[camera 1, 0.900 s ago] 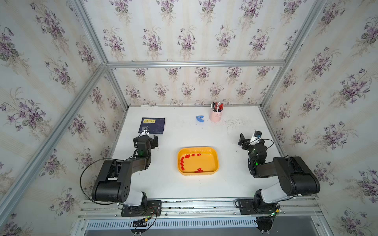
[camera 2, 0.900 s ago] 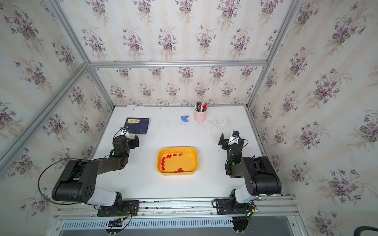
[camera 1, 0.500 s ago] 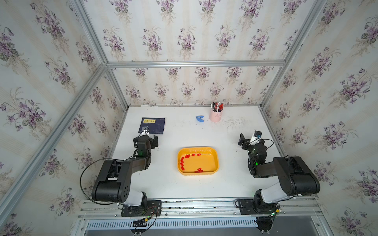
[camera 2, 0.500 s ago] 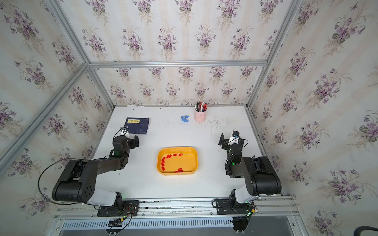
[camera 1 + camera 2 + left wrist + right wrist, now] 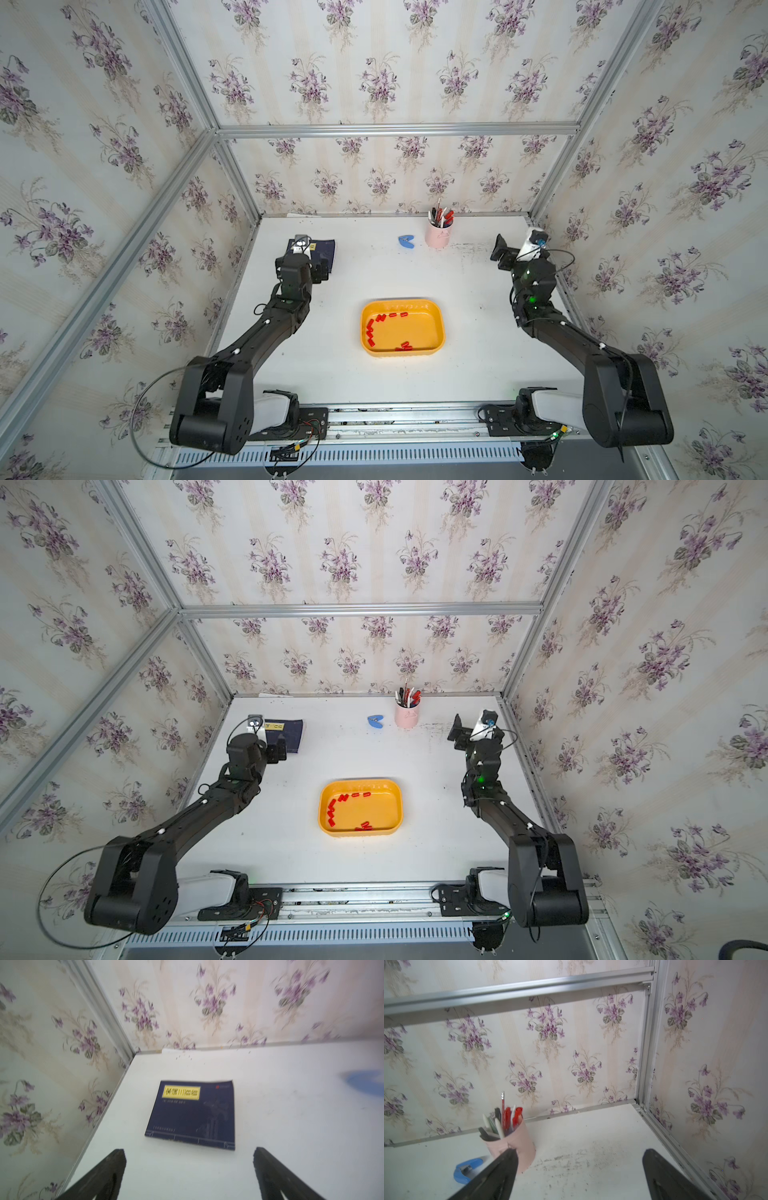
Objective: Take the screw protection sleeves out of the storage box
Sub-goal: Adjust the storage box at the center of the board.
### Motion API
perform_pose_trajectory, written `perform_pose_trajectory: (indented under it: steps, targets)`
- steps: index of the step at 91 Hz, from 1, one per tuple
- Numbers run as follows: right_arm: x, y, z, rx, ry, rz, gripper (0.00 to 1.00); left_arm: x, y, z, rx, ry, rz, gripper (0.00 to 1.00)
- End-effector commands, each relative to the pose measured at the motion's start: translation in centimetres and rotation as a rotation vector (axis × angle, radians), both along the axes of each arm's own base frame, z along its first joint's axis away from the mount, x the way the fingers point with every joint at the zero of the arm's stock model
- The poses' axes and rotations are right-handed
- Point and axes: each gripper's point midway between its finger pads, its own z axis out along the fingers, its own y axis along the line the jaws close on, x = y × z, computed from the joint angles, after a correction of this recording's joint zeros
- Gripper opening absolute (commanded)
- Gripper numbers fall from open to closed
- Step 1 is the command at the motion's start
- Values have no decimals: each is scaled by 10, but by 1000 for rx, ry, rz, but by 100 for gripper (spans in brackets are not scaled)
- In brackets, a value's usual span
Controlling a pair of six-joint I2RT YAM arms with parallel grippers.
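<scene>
At this moment both claws stood wide apart and held nothing. The left gripper (image 5: 189,1152) faced a dark blue book (image 5: 193,1113), and the right gripper (image 5: 581,1151) faced the pink cup (image 5: 517,1147) with pens. In both top views the storage box (image 5: 441,328) lay a little below the middle of the frame, between the two arms and well apart from each claw. The screw protection sleeves (image 5: 369,325) were all inside it, most along its left and upper walls and a few against the lower wall. I judged the risks as follows. The sleeves were very small and lay close to the walls, so a finger coming down could hit the rim and push or tip the light box instead of catching a sleeve. Some sleeves seemed to touch each other, so one grip could take two, or squeeze one out so that it rolled away over the white table (image 5: 478,365). If both arms went to the box together, they could collide above it.
</scene>
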Motion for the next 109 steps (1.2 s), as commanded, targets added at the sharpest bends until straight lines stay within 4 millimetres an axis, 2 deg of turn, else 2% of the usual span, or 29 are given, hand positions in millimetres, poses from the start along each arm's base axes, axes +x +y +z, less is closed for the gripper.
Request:
perform_pose_trajectory:
  steps: [1, 6, 10, 19, 30, 36, 47, 55, 66, 70, 85, 97, 109]
  targets:
    - [-12, 52, -28, -57, 289, 108, 98, -38, -24, -7, -148, 298, -7, 100]
    - [-20, 76, -17, -84, 335, 132, 99, -63, -40, -4, -204, 434, -24, 100]
    - [-27, 88, -19, -44, 411, 147, 99, -86, -52, -6, -245, 549, -51, 100]
    - [-53, 104, -43, 60, 625, 184, 97, -145, -74, -20, -373, 807, -84, 100]
    - [-83, 128, -60, 100, 742, 260, 95, -207, -100, -39, -463, 1059, -131, 100]
    - [-90, 135, -64, 92, 774, 275, 95, -234, -109, -47, -454, 1152, -137, 100]
    - [-95, 139, -82, 76, 844, 280, 94, -260, -124, -61, -423, 1226, -152, 100]
    - [-104, 147, -103, 72, 910, 316, 92, -265, -126, -74, -413, 1232, -116, 100]
    - [-120, 163, -142, 78, 1014, 383, 83, -255, -128, -94, -412, 1171, -71, 100]
    - [-132, 178, -150, 56, 1041, 429, 82, -250, -132, -101, -420, 1161, -67, 100]
    - [-157, 191, -165, 47, 1084, 483, 75, -234, -147, -111, -409, 1113, -60, 97]
    - [-177, 190, -173, 49, 1120, 484, 71, -229, -153, -109, -400, 1080, -64, 97]
    - [-192, 184, -187, 47, 1165, 461, 66, -224, -154, -119, -381, 1076, -52, 96]
